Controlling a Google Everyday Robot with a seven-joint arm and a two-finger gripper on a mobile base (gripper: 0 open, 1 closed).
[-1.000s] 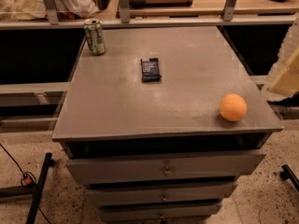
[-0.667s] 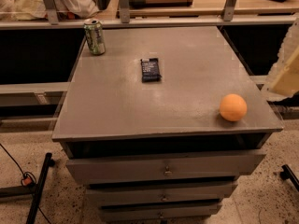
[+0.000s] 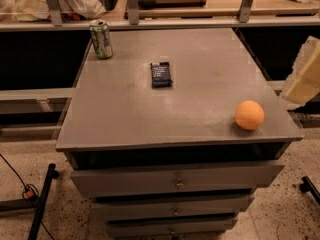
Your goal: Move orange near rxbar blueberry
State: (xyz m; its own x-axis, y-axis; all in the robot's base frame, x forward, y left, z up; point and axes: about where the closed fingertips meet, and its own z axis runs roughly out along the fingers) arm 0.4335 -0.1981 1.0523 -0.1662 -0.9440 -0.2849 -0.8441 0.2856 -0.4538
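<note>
The orange (image 3: 249, 115) sits on the grey cabinet top (image 3: 125, 109), near its front right corner. The rxbar blueberry (image 3: 161, 74), a flat dark navy bar, lies flat on the top, towards the back and a little left of centre. The two are well apart. My gripper (image 3: 301, 76) shows only as a pale cream shape at the right edge of the camera view. It is beyond the cabinet's right side, up and to the right of the orange, and touches nothing.
A green drink can (image 3: 101, 39) stands upright at the back left corner of the top. Drawers (image 3: 175, 181) run down the cabinet front. A shelf rail (image 3: 160, 21) with clutter runs behind. Black stand legs (image 3: 42, 199) and a cable lie on the floor at left.
</note>
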